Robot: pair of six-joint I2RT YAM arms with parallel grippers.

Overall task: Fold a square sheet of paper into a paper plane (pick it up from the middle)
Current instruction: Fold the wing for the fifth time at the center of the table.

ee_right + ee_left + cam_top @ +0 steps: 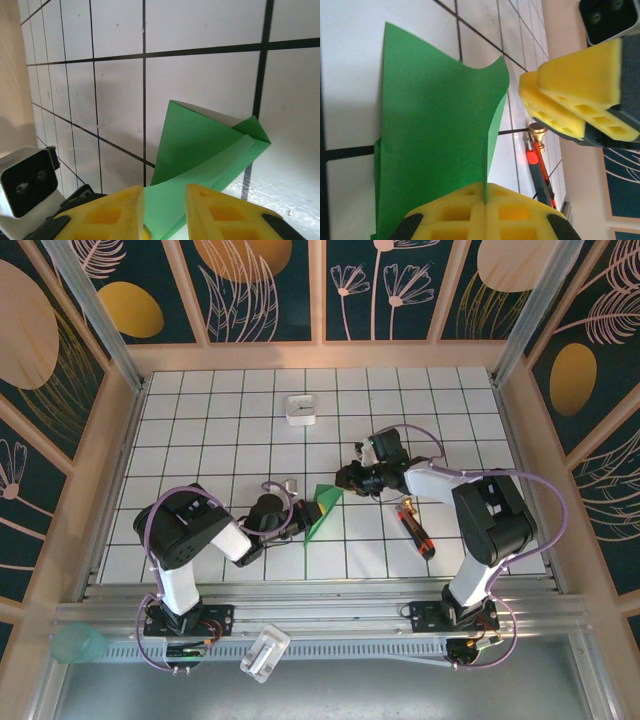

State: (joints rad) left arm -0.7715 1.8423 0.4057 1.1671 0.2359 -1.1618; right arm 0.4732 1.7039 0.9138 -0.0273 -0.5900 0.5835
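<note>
Green and creased into a wedge, the square sheet of paper sits on the white tiled bench just left of the red-and-black utility knife, one flap curling up off the tiles. The left hand, on the side of the sheet away from the knife, has its yellow pads pressed together on the paper's folded edge. The right hand hovers up and to the left of the knife, over the sheet's pointed end, its fingers apart with a corner of paper reaching into or under the gap; which of the two cannot be told. A small white box stands well beyond the knife towards the far wall.

The plane looks only partly folded. The risk now lies in the thin, springy sheet: if the right hand closes off the crease line, the fold could go crooked or crumple. With the left hand clamped, any pull between the two could tear it.
</note>
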